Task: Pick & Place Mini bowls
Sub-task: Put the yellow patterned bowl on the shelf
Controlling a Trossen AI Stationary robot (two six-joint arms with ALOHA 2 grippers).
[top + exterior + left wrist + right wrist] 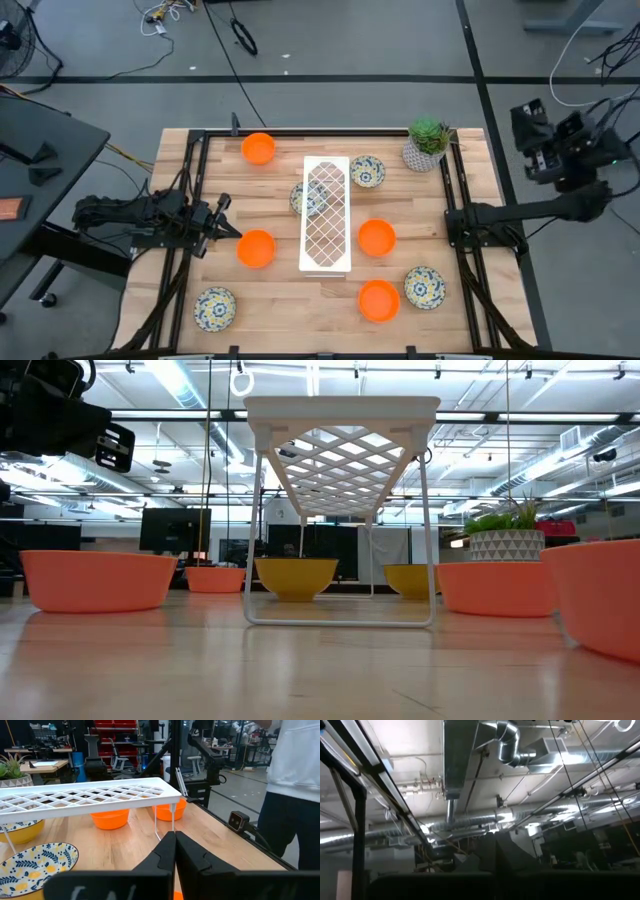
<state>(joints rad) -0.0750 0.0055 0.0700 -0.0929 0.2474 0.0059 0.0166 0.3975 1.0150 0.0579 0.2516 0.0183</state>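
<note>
Wooden slats make up the table (pixel 290 300), framed in black rails, with grey floor and cables around it. At the left edge the left arm is held level well above the boards, and the left gripper (pixel 232 231) has its fingers pressed together with nothing between them, just beside an orange bowl (pixel 256 249). Nearer the front left corner sits a floral bowl (pixel 215 307), and at the back left edge a second orange bowl (pixel 258 148). In the middle stands a white lattice rack (pixel 327 213) on thin legs; a patterned bowl (pixel 306 198) lies partly beneath its left side, and another patterned bowl (pixel 368 172) sits touching or just beside its right side. Right of the rack is a third orange bowl (pixel 376 238), with a fourth orange bowl (pixel 378 300) nearer the front and a floral bowl (pixel 425 287) just beside it. A potted plant (pixel 428 143) stands at the back right. The right arm is folded up off the table's right side; its gripper is shut.
</note>
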